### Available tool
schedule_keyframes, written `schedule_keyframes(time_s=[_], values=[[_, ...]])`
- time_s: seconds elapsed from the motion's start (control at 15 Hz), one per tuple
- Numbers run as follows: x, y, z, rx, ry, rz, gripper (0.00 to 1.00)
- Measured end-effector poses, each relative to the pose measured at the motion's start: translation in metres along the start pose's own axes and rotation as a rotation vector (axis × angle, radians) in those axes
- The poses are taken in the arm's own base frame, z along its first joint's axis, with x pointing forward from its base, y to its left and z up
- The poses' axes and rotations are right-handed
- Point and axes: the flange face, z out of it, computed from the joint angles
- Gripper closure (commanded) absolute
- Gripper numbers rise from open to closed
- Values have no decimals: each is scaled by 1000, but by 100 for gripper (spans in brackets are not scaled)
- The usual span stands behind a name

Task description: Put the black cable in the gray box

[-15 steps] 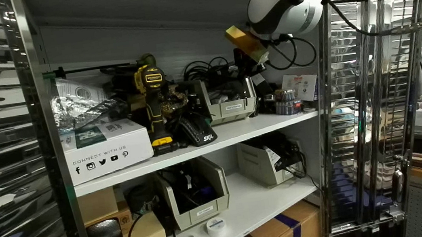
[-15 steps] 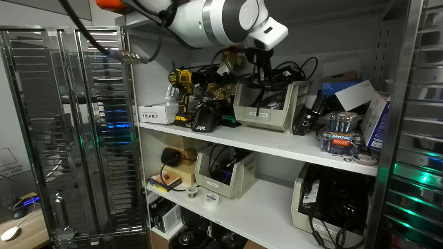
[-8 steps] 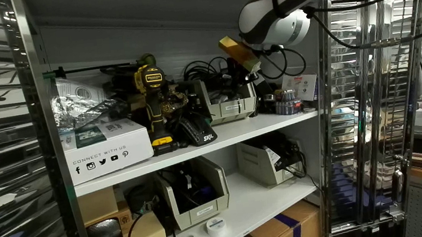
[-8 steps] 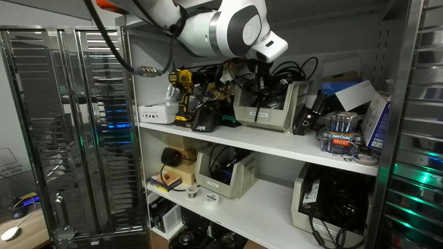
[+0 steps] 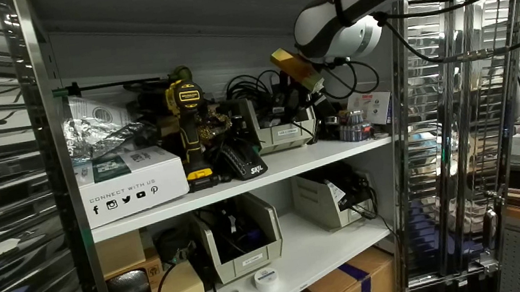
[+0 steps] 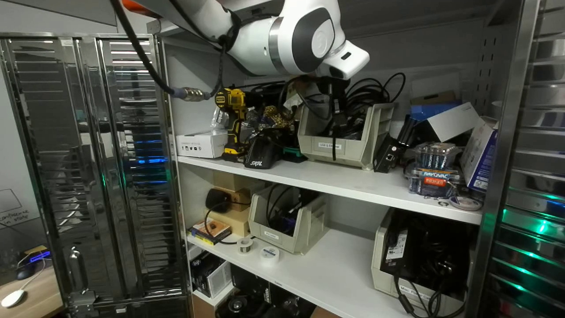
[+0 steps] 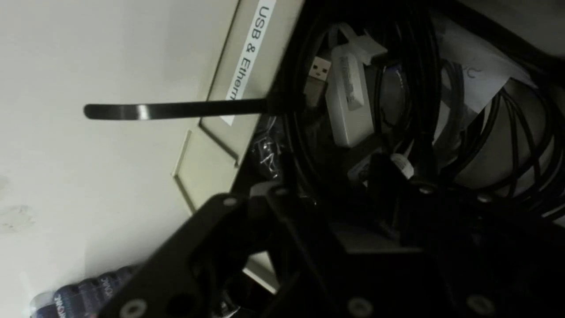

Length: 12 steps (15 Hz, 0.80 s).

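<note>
Five legible markings: “CONNECT WITH US” on white carton (image 5: 136,195) at upper left; “SKIL” on black device (image 5: 241,158) beside yellow drill (image 5: 191,135); “USB & Ethern” on near wall of gray bin (image 6: 309,154); “RAYOVAC” on battery pack (image 6: 435,180) at upper right; “Misc. Power” on lower right bin (image 6: 383,280). Gripper (image 7: 334,165) at mouth of gray bin, with partly spread jaws and no visible clamping. Black cable (image 7: 299,145) coiled there, partly between jaws, with strap (image 7: 176,110) across label (image 7: 248,57).
</note>
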Motion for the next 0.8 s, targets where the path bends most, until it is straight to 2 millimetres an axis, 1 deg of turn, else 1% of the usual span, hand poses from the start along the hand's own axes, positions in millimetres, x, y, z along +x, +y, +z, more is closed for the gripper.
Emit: schedule_keyframes(time_s=[0.07, 0.13, 0.2, 0.33, 0.47, 0.6, 0.8], values=[[-1, 0, -2, 1, 0, -2, 14], [-1, 0, -3, 2, -1, -5, 5], [-2, -1, -6, 5, -4, -11, 1], [-7, -1, -16, 10, -18, -26, 0], [-14, -1, -32, 2, -33, -44, 0], [-23, 11, -38, -43, -61, -59, 0], [-35, 35, -56, -123, -91, -85, 0]])
